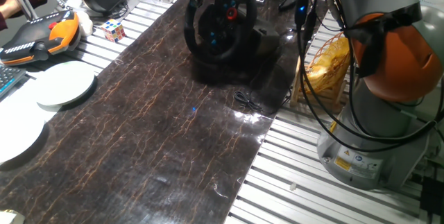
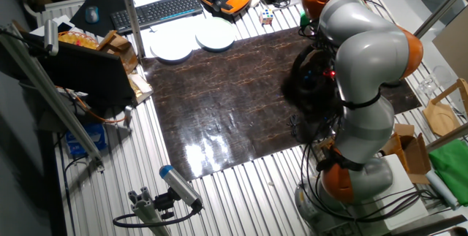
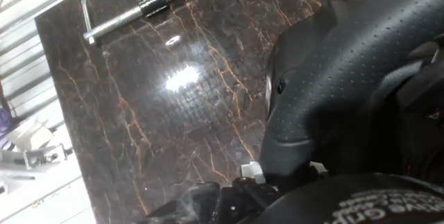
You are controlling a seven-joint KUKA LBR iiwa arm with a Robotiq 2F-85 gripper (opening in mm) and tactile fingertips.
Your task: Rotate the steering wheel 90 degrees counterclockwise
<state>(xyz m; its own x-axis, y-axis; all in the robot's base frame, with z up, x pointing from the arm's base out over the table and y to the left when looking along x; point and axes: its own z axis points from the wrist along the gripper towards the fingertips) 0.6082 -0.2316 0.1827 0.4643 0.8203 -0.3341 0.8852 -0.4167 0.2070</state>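
Dark marble-patterned tabletop (image 1: 159, 134) is carrying the steering wheel (image 1: 220, 17), whose rim your gripper (image 3: 277, 182) is holding; fingers closed on it, and you are probably about to let go.

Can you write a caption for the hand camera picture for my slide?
Close-up of the steering wheel rim above the dark marble-patterned mat.
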